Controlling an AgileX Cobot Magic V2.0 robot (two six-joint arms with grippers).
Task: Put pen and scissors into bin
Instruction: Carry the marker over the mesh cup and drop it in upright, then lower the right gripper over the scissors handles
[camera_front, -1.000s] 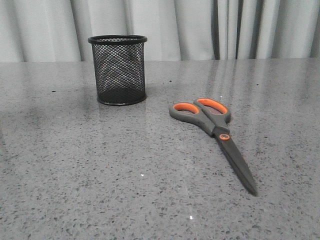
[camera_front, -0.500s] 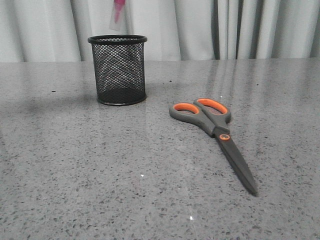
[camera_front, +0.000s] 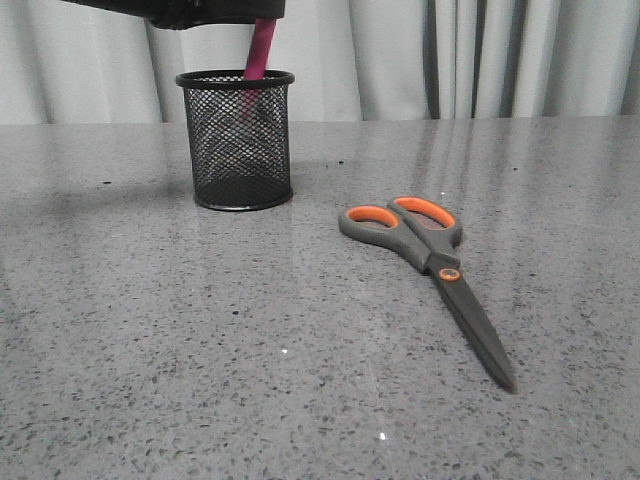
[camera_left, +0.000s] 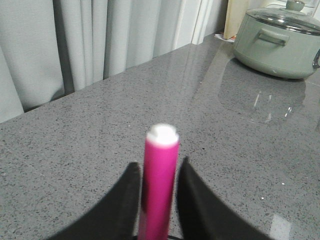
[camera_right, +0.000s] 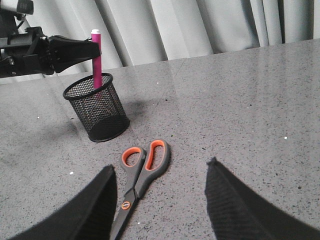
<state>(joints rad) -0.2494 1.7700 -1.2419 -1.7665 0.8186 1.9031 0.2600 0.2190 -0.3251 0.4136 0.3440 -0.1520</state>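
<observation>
The magenta pen (camera_front: 259, 50) hangs nearly upright with its lower end inside the black mesh bin (camera_front: 237, 150) at the back left of the table. My left gripper (camera_front: 215, 12) is starting to open around the pen above the bin's rim. In the left wrist view the pen (camera_left: 160, 185), with its white tip towards the camera, sits between the two fingers of the left gripper (camera_left: 159, 162). The scissors (camera_front: 430, 262) lie flat to the right of the bin, blades toward the front. My right gripper (camera_right: 161, 165) is open and empty above the scissors (camera_right: 142, 167). It does not show in the front view.
Grey curtains (camera_front: 450, 55) hang behind the table's far edge. A green lidded pot (camera_left: 277, 42) stands on the counter, seen only in the left wrist view. The grey speckled table (camera_front: 150, 350) runs in front of the bin.
The left arm has come down into view from the top. The pen has dropped from high above the bin until its lower end is inside. The scissors have not moved.
</observation>
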